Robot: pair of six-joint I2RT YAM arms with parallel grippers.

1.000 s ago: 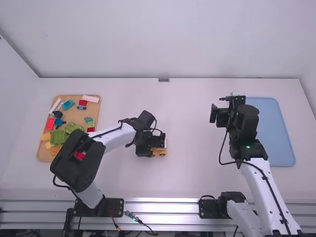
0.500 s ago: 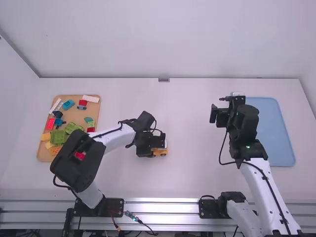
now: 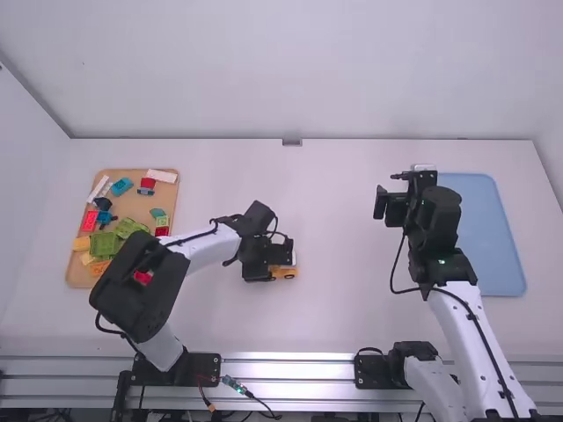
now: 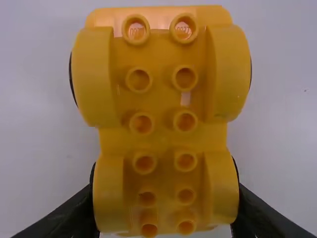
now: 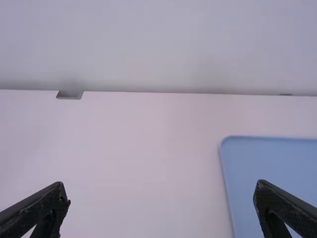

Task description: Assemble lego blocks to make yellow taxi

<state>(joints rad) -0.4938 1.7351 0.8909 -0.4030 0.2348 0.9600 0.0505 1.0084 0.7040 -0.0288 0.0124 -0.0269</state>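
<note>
The left gripper's fingers [image 4: 69, 218] are opening around the yellow wheeled base [image 3: 286, 272], one at each side, over the middle of the table [image 3: 343, 308]; its studded face is showing. The right gripper [image 3: 390, 190] is hovering beside the blue tray [image 3: 493, 237], its fingers standing well apart. Assorted blocks [image 3: 104, 244] are lying on the brown tray [image 3: 132, 208] at far left.

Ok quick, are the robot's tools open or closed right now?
Left tool: opening around the yellow car base.
Right tool: wide open, nothing between its fingers.
</note>
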